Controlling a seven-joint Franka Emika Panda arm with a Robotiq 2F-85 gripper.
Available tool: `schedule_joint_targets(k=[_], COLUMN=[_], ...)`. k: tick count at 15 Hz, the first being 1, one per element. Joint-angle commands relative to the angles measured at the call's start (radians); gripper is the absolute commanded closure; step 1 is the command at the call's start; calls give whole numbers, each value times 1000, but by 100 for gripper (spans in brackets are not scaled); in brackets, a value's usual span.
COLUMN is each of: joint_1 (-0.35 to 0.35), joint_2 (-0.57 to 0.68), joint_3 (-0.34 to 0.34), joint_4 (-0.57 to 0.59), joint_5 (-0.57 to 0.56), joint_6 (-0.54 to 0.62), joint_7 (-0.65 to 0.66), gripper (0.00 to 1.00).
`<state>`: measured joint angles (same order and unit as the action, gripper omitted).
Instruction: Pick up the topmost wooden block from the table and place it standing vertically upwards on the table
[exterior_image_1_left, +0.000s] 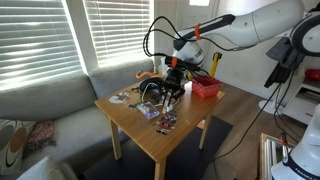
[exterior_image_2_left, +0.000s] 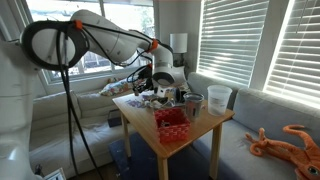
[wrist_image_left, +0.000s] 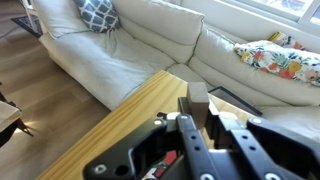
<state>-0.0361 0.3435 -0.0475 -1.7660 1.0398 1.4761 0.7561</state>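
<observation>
Pincer (wrist_image_left: 199, 112) of the Franka arm clamps a pale wooden block (wrist_image_left: 198, 94) between its two dark fingers, seen close in the wrist view. The block stands upright in the grip, its top rising above the fingertips toward 12 o'clock. Whether its base touches anything cannot be told. The light-wood bench (wrist_image_left: 125, 125) runs beneath the tool toward 7 o'clock.

In an exterior view the pincer (exterior_image_1_left: 172, 88) hangs low over the middle of the cluttered bench (exterior_image_1_left: 190, 123), with small loose objects lying around it. A red basket (exterior_image_1_left: 206, 88) sits on the bench at 3 o'clock of the pincer, near a corner. In an exterior view from another side, a clear cup (exterior_image_2_left: 218, 97) stands near the bench's edge, at 3 o'clock of the pincer (exterior_image_2_left: 163, 90).

Beyond the bench, a pale sofa (wrist_image_left: 130, 50) wraps the corner. It carries a patterned cushion (wrist_image_left: 97, 12) at 11 o'clock and a floral cushion (wrist_image_left: 275, 58) at 2 o'clock. Slatted blinds (exterior_image_1_left: 40, 40) cover the windows behind.
</observation>
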Motion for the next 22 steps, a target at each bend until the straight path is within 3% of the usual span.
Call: schedule_joint_targets(k=[1, 4, 5, 11, 22], joint_1=[7, 7, 6, 9, 46], joint_2=[10, 13, 13, 93, 154], joint_3=[-6, -5, -5, 9, 31], joint_4=[10, 23, 26, 65, 114], joint_5=[2, 2, 2, 39, 132], joint_6=[-5, -12, -14, -23, 111], joint_7=[1, 9, 11, 22, 49], gripper=[82, 82, 96, 96, 96])
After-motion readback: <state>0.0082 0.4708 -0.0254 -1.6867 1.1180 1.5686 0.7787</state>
